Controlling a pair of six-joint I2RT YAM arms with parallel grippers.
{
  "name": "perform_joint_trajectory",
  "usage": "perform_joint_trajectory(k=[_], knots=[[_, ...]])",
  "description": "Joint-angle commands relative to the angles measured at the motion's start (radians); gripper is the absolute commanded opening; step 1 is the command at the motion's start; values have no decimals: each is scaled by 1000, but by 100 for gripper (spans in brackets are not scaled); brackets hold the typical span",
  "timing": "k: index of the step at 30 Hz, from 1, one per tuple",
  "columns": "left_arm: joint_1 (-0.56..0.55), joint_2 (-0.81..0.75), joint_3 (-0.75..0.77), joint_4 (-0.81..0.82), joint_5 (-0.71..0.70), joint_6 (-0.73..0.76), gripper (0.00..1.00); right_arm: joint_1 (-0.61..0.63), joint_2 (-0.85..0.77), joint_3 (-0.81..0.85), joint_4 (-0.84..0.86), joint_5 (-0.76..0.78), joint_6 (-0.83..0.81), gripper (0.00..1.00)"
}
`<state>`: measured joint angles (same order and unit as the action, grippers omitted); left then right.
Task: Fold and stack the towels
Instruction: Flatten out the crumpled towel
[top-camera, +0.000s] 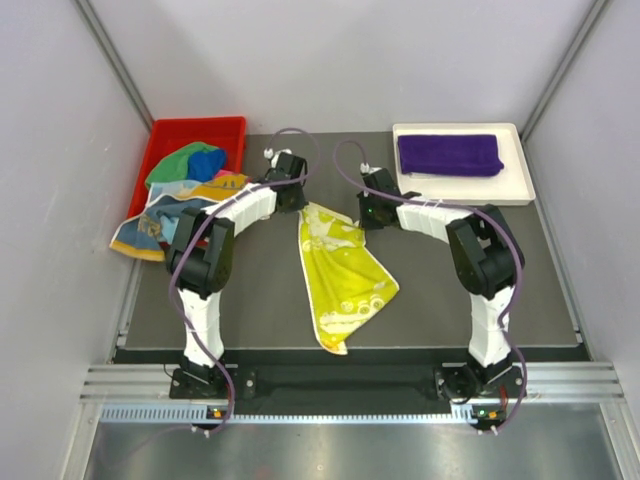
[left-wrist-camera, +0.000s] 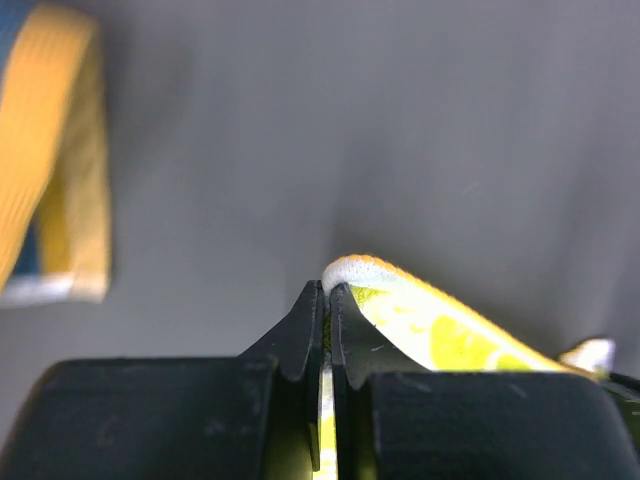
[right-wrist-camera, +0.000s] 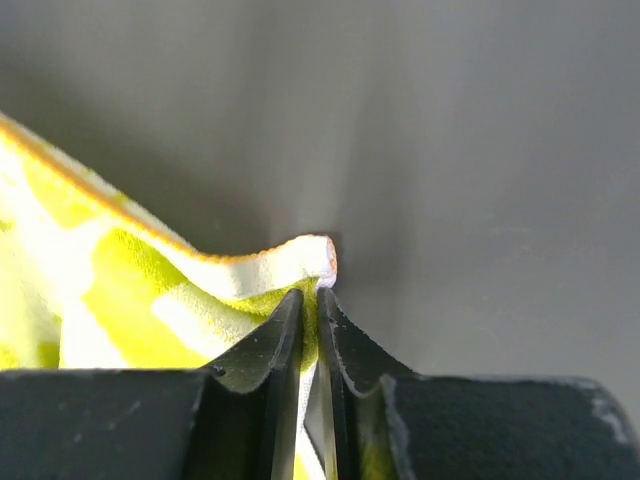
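Clamping yellow towel (top-camera: 345, 270) corners with left jaws and right jaws, only the left closed tight.
Pinched edges are hiding between the jaws; the rest is lying crumpled on the surface (top-camera: 250, 300). Folded purple towel (top-camera: 450, 154) is sitting in white tray (top-camera: 520, 192); multicoloured towels (top-camera: 185, 170) are spilling from red bin (top-camera: 165, 130), partly hidden by left arm (top-camera: 205, 250).

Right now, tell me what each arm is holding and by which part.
Both hold the yellow towel by its far edge: left fingers at the left end, right fingers at the right end.
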<state>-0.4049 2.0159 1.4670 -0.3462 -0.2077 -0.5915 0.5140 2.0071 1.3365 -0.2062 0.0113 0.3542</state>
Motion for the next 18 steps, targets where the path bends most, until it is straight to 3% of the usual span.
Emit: perform_joint_trajectory(k=[1, 4, 6, 9, 10, 13, 18], knots=[[29, 67, 122, 49, 146, 128, 0, -40, -30, 50, 14, -2, 23, 11], [57, 104, 159, 47, 202, 157, 7, -43, -15, 62, 25, 7, 17, 20], [67, 100, 158, 49, 202, 167, 20, -43, -11, 59, 34, 29, 14, 34], [77, 89, 141, 53, 225, 183, 37, -54, -18, 49, 67, 56, 23, 45], [78, 81, 136, 56, 223, 191, 38, -58, -21, 49, 73, 58, 23, 49], [81, 63, 124, 61, 215, 193, 44, -60, -24, 64, 93, 73, 26, 51], [83, 64, 128, 49, 222, 170, 45, -62, 10, 150, 11, 121, 45, 49]])
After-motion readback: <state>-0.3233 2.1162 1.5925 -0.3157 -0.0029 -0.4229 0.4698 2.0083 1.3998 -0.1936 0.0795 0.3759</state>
